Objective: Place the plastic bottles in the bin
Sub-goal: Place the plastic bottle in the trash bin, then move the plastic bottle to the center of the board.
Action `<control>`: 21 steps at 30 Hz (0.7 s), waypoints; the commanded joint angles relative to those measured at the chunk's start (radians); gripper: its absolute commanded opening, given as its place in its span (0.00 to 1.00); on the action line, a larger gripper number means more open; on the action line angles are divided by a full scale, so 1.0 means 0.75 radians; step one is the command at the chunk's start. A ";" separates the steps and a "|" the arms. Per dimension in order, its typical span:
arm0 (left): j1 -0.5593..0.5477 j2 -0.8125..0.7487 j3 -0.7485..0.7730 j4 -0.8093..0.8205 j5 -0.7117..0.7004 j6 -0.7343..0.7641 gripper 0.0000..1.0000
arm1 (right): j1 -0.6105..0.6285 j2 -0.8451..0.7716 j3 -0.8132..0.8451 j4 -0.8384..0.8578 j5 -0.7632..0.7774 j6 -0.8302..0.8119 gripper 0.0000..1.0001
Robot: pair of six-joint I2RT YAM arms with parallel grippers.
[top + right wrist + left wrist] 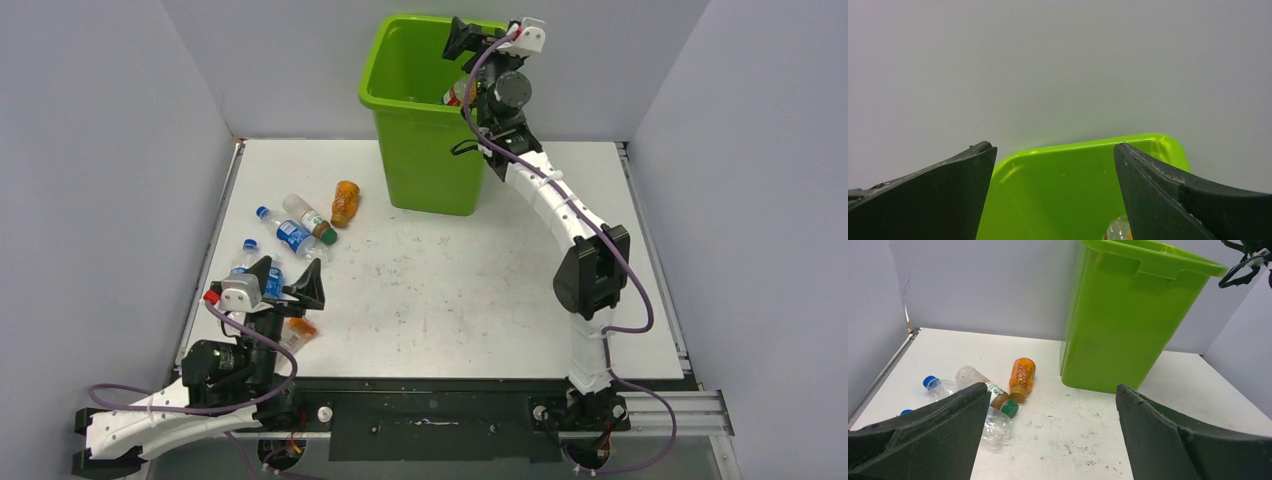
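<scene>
The lime-green bin (400, 150) stands at the back of the table. My right gripper (466, 40) hangs open above its right side, and nothing is between the jaws (1053, 148). A clear bottle (457, 93) with an orange and red label lies inside the bin (1058, 195), just below that gripper. On the table's left lie an orange bottle (345, 203), a green-capped bottle (311, 218) and a blue-capped bottle (284, 232). My left gripper (291, 281) is open and empty near them. In its own view (1053, 435) the orange bottle (1022, 376) and green-capped bottle (989, 390) lie ahead on the left.
Another blue-capped bottle (250, 250) lies by the left gripper, and an orange-labelled one (299, 330) sits under the left arm near the front edge. Grey walls close in the table on three sides. The right arm (590, 270) reaches up over the table's right half.
</scene>
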 commanded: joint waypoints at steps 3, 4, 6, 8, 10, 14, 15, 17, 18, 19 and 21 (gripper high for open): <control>-0.009 0.009 0.049 0.013 -0.026 0.029 0.96 | 0.060 -0.192 -0.070 -0.010 -0.128 0.010 0.90; -0.009 0.006 0.050 0.012 -0.028 0.026 0.96 | 0.070 -0.240 -0.120 0.005 -0.145 0.008 0.90; -0.010 -0.003 0.054 0.008 -0.037 0.018 0.96 | 0.095 -0.347 -0.213 0.013 -0.177 0.004 0.90; -0.011 -0.014 0.063 0.001 -0.058 0.005 0.96 | 0.139 -0.483 -0.340 -0.005 -0.210 -0.004 0.90; -0.013 -0.015 0.076 -0.006 -0.110 -0.023 0.96 | 0.200 -0.593 -0.452 -0.039 -0.232 -0.019 0.90; -0.022 0.023 0.130 -0.065 -0.280 -0.090 0.96 | 0.347 -0.888 -0.855 -0.086 -0.284 0.001 0.90; -0.029 0.048 0.149 -0.120 -0.316 -0.115 0.96 | 0.376 -0.942 -0.955 -0.097 -0.289 0.026 0.90; -0.038 0.089 0.196 -0.314 -0.339 -0.249 0.96 | 0.453 -1.043 -1.137 -0.118 -0.263 0.047 0.91; -0.038 0.110 0.233 -0.499 -0.337 -0.382 0.96 | 0.491 -1.076 -1.220 -0.124 -0.251 0.051 0.91; -0.038 0.132 0.269 -0.686 -0.330 -0.547 0.96 | 0.514 -1.101 -1.279 -0.135 -0.256 0.061 0.91; -0.037 0.177 0.316 -0.982 -0.335 -0.859 0.96 | 0.529 -1.123 -1.375 -0.199 -0.225 0.160 0.91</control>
